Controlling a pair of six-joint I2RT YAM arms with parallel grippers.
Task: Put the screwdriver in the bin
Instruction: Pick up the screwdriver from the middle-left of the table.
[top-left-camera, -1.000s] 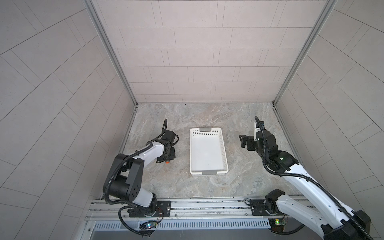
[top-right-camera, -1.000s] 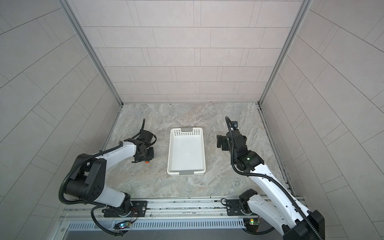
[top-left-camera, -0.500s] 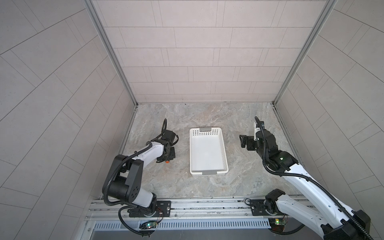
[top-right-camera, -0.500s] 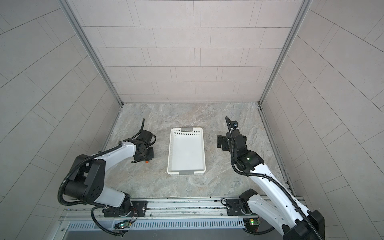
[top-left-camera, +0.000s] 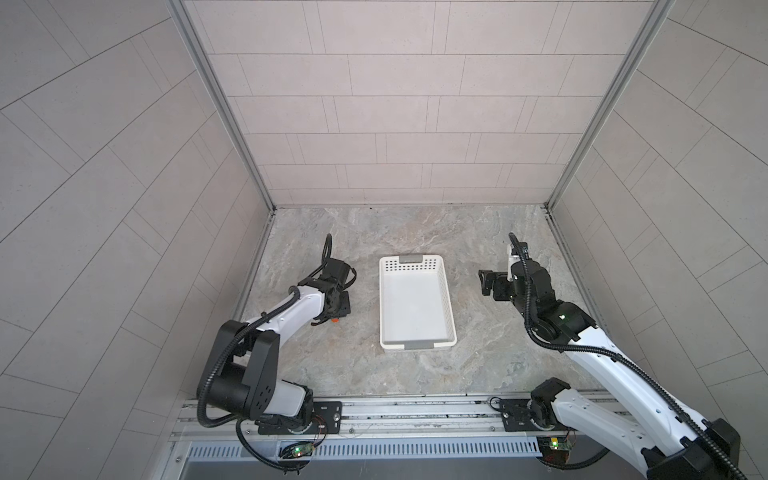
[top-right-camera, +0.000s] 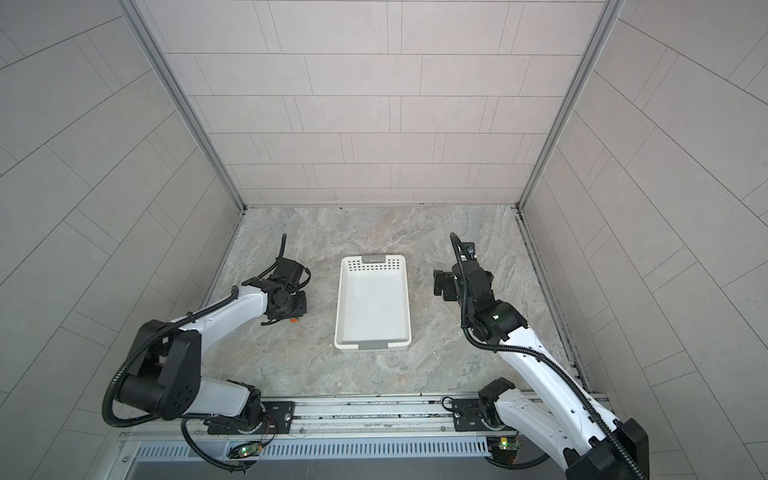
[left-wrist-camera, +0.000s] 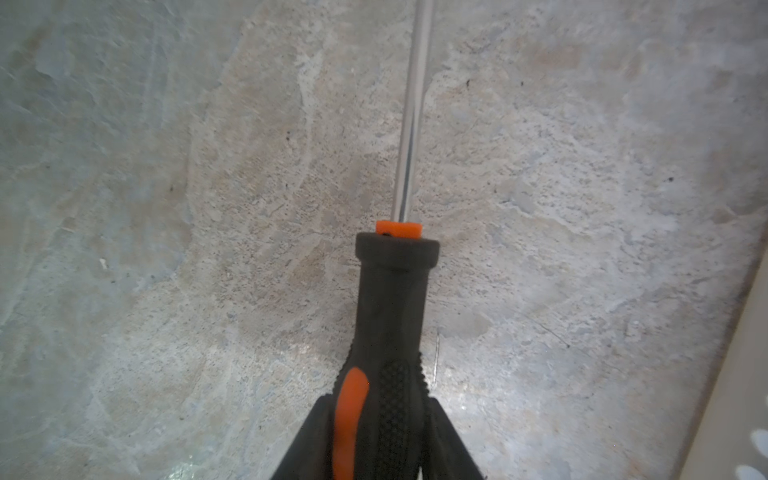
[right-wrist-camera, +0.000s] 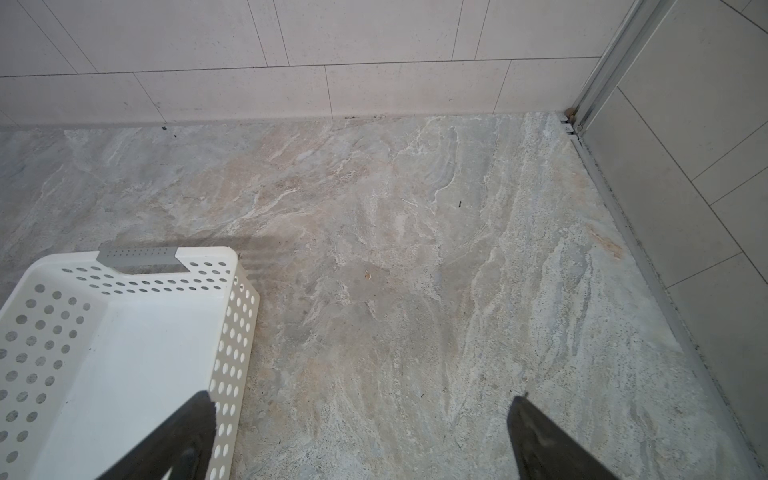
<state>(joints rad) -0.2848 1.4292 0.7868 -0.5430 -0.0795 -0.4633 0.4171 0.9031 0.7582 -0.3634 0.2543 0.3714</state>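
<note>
The screwdriver (left-wrist-camera: 390, 316) is pinched by its handle between the left fingers (left-wrist-camera: 309, 449), low over the table (top-left-camera: 415, 374) at the bin's (top-left-camera: 446, 299) nine o'clock, seemingly for lifting. The right fingers (right-wrist-camera: 166, 444) are spread, empty, at three o'clock.

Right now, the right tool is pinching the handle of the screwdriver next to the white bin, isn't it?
No, the left tool is pinching the handle of the screwdriver next to the white bin. The left wrist view shows it; the right tool is open and empty.

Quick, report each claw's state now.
Left claw: closed on the screwdriver handle.
Right claw: open, holding nothing.
</note>
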